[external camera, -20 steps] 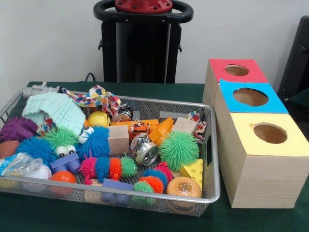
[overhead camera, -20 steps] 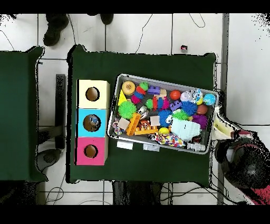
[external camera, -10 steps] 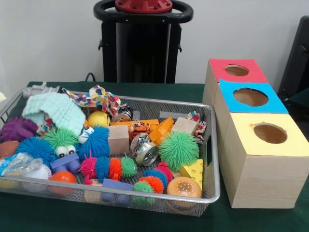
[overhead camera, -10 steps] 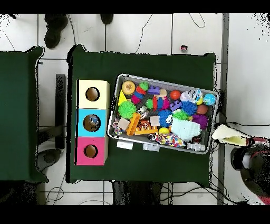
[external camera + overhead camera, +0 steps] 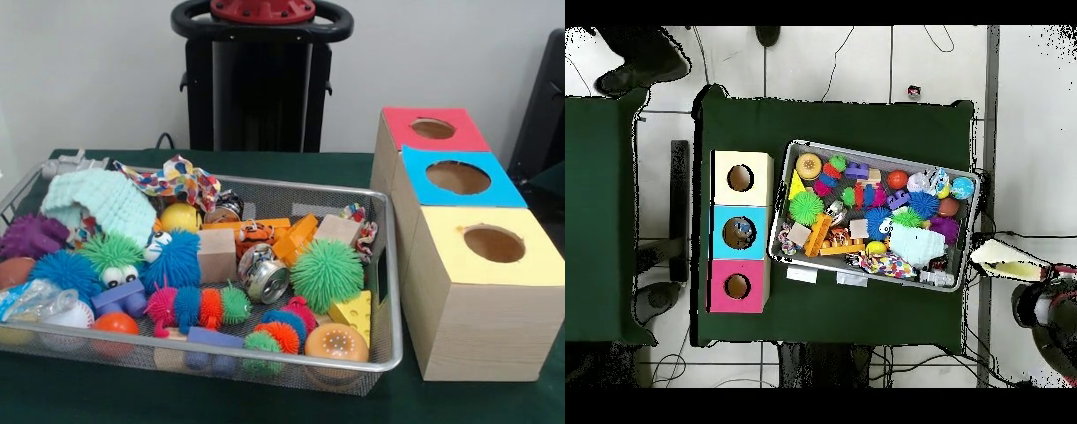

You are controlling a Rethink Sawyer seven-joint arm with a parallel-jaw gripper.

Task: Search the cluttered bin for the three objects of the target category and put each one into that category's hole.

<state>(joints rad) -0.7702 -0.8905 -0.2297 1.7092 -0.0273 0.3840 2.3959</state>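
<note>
A wire-mesh bin (image 5: pixel 388 291) crowded with toys sits on a green-covered surface (image 5: pixel 291 402), with three wooden boxes lined up just beside its right end in the front view. The boxes carry a red top (image 5: pixel 433 129), a blue top (image 5: pixel 459 177) and a yellow top (image 5: pixel 491 245), each cut with a round hole. In the overhead view something lies inside the blue box's hole (image 5: pixel 741 232); what it is cannot be told.

Inside the bin, a green spiky ball (image 5: pixel 327 275) lies near the right end, touching a yellow cheese-shaped wedge (image 5: pixel 352 311) below it and just beside a shiny metal can (image 5: pixel 264 276). A plain wooden block (image 5: pixel 216 254) stands left of the can. A multicoloured spiky caterpillar (image 5: pixel 199 306) stretches along the near side, and an orange dotted dome (image 5: pixel 336 341) rests in the near right corner. Toward the left end sit a pale green knitted cloth (image 5: pixel 101 205), a purple spiky toy (image 5: pixel 31 235), a blue spiky ball (image 5: pixel 177 259) and a green fuzzy creature with googly eyes (image 5: pixel 113 258). A patterned fabric scrap (image 5: pixel 175 182) drapes over the far rim, by a yellow ball (image 5: pixel 180 217).

The robot's pincer appears at the right edge of the overhead view, but whether it is open or shut cannot be told. In the overhead view a person's shoe (image 5: pixel 640 68) shows at the upper left edge.
</note>
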